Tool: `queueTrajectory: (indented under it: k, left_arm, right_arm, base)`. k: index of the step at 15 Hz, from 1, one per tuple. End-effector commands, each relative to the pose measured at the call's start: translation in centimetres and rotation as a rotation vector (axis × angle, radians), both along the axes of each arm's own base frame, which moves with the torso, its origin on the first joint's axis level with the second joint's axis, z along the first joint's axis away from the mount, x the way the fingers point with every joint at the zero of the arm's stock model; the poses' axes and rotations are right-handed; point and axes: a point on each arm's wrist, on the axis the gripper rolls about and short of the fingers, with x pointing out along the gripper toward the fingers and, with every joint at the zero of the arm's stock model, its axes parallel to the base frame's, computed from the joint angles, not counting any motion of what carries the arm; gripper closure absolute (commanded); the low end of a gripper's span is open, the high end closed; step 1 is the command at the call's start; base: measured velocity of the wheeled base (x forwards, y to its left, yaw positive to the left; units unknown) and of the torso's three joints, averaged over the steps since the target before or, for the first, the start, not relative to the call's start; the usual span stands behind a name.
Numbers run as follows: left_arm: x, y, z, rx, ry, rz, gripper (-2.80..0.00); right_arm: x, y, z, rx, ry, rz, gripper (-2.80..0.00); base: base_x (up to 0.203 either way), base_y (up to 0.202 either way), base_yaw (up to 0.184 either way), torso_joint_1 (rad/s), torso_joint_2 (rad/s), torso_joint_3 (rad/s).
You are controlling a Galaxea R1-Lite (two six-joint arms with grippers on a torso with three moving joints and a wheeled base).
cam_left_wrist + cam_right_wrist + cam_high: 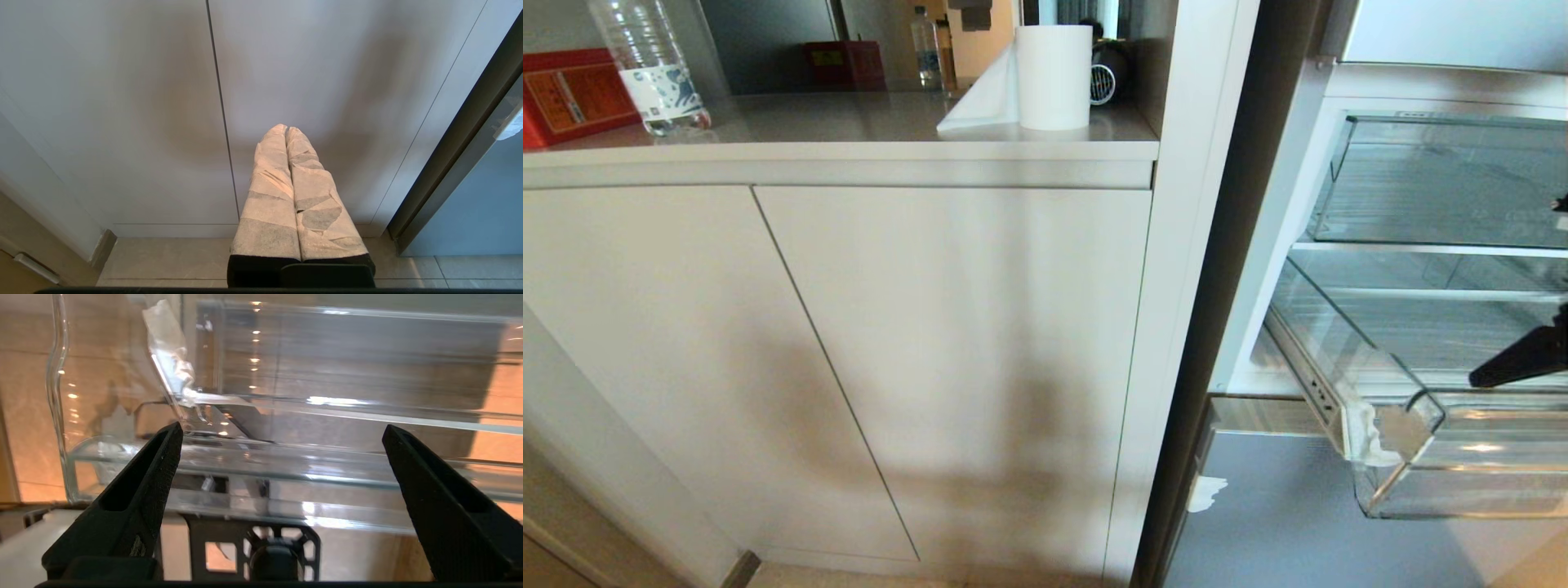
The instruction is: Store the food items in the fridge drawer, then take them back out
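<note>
The fridge drawer point(1462, 482) is a wide clear bin pulled out of the open fridge at the right, with a whitish patch point(1376, 433) on its front corner. My right gripper point(282, 428) hovers over the drawer point(327, 457), open wide with nothing between its black fingers. Only one of those fingers point(1523, 359) pokes into the head view, from the right edge, above the drawer's inside. No food item is in view. My left gripper point(286, 130), wrapped in white paper tape, is shut and empty, pointing at the cabinet doors near the floor.
A shorter clear bin point(1445, 180) sits above the drawer. White cabinet doors point(931, 343) fill the left and middle. On the counter stand a paper roll point(1054, 77), a water bottle point(654, 69) and a red box point(572, 94). A grey lower fridge front point(1282, 523) lies below the drawer.
</note>
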Motion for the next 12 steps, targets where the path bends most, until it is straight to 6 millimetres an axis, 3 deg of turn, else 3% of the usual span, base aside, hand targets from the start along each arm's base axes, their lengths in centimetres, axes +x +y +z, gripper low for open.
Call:
queueTrajectory:
  k: [1, 4, 8, 9, 12]
  left_arm:
    - [0.0, 0.0, 0.0, 0.0, 0.001, 0.0, 0.0]
    - [0.0, 0.0, 0.0, 0.0, 0.001, 0.0, 0.0]
    - [0.0, 0.0, 0.0, 0.0, 0.001, 0.0, 0.0]
    - [0.0, 0.0, 0.0, 0.0, 0.001, 0.0, 0.0]
    - [0.0, 0.0, 0.0, 0.0, 0.001, 0.0, 0.0]
  right_arm:
    - [-2.2, 0.0, 1.3, -0.004, -0.069, -0.006, -2.8]
    - [-3.8, 0.3, 2.4, 0.026, -0.181, -0.011, -2.8]
    - [-11.5, 1.2, 3.3, 0.014, -0.344, -0.006, -2.8]
    - [-13.6, 1.5, 2.9, 0.008, -0.388, -0.004, 0.0]
    - [-19.0, 2.2, 0.8, -0.017, -0.542, -0.002, 0.0]
  base:
    - [0.0, 0.0, 0.0, 0.0, 0.0, 0.0]
    - [0.0, 0.0, 0.0, 0.0, 0.0, 0.0]
    - [0.0, 0.0, 0.0, 0.0, 0.0, 0.0]
    - [0.0, 0.0, 0.0, 0.0, 0.0, 0.0]
    - [0.0, 0.0, 0.0, 0.0, 0.0, 0.0]
